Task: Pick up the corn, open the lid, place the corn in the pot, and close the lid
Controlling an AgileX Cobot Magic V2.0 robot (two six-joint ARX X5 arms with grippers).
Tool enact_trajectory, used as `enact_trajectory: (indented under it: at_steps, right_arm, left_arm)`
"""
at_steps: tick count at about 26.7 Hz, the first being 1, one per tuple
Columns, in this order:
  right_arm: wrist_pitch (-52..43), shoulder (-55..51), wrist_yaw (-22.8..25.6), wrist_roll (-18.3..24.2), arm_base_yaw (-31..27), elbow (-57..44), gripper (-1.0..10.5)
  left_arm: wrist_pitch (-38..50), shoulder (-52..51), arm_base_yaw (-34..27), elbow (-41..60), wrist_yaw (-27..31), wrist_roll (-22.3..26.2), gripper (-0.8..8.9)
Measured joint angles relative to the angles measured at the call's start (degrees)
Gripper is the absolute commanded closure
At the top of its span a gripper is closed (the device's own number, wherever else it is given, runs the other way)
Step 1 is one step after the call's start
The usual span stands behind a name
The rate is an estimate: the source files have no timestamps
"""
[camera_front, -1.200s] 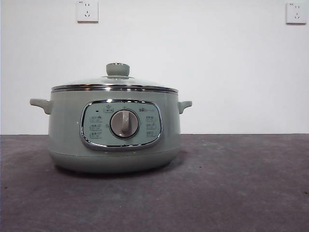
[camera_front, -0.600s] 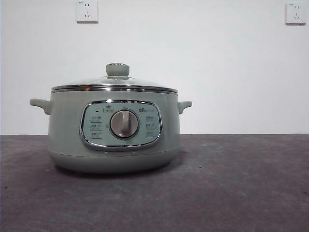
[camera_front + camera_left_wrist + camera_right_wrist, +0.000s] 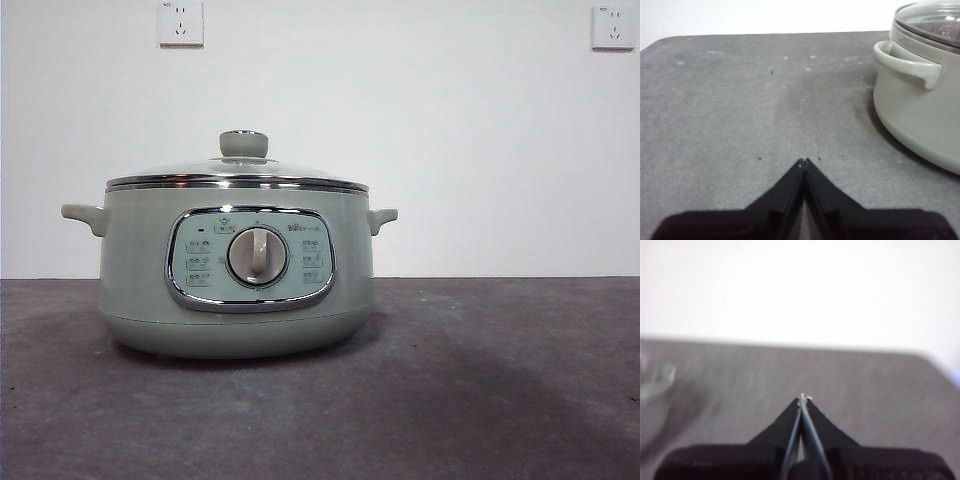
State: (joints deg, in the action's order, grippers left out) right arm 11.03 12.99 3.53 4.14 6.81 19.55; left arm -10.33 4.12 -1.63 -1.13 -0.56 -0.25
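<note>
2 tools, left tool (image 3: pixel 804 161) and right tool (image 3: pixel 803 399), are closed, empty; pot (image 3: pixel 236 270) upright, lid (image 3: pixel 238 172) on.

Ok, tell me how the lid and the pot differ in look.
The lid is clear glass with a shiny steel rim, while the pot is opaque pale green. The lid is a shallow dome, the pot a deep, wide body. The lid carries one round knob on top; the pot has two side handles and a front dial. Only the lid's knob shares the pot's pale green colour, and the lid sits closed on the pot.
</note>
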Motion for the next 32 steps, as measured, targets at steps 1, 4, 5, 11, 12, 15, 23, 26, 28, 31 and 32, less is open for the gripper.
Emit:
enact_trajectory:
  at_steps: [1,4,5,11,12,15,23,26,28,31,32]
  right_arm:
    - [-0.4,-1.9,-1.0,-0.3,-0.8,-3.7,9.5]
    - [-1.1,-6.6,-1.5,-0.7,-1.9,-11.6,9.5]
    - [-1.3,-8.1,-1.5,-0.8,-2.0,-13.5,9.5]
    - [-2.2,-12.4,-1.5,-0.9,-2.0,-18.0,9.5]
    - [-1.7,-12.4,-1.5,-0.9,-2.0,-18.1,9.5]
    - [-0.2,-12.4,-0.5,-0.9,-2.0,-18.1,9.5]
    - [-0.2,-12.4,-0.9,-0.9,-2.0,-18.1,9.5]
    - [-0.2,-12.4,-1.0,-0.9,-2.0,-18.1,9.5]
    - [-0.2,-12.4,-1.0,-0.9,-2.0,-18.1,9.5]
    - [-0.2,-12.4,-1.0,-0.9,-2.0,-18.1,9.5]
    - [-0.2,-12.4,-1.0,-0.9,-2.0,-18.1,9.5]
  left_arm:
    - [0.0,0.0,0.0,0.0,0.0,0.0,8.14]
    - [0.0,0.0,0.0,0.0,0.0,0.0,8.14]
    - [0.0,0.0,0.0,0.0,0.0,0.0,8.14]
    - [0.0,0.0,0.0,0.0,0.0,0.0,8.14]
    - [0.0,0.0,0.0,0.0,0.0,0.0,8.14]
    - [0.0,0.0,0.0,0.0,0.0,0.0,8.14]
    - [0.0,0.0,0.0,0.0,0.0,0.0,8.14]
    - [0.0,0.0,0.0,0.0,0.0,0.0,8.14]
    - [0.0,0.0,0.0,0.0,0.0,0.0,8.14]
    - [0.0,0.0,0.0,0.0,0.0,0.0,8.14]
    - [0.0,0.0,0.0,0.0,0.0,0.0,8.14]
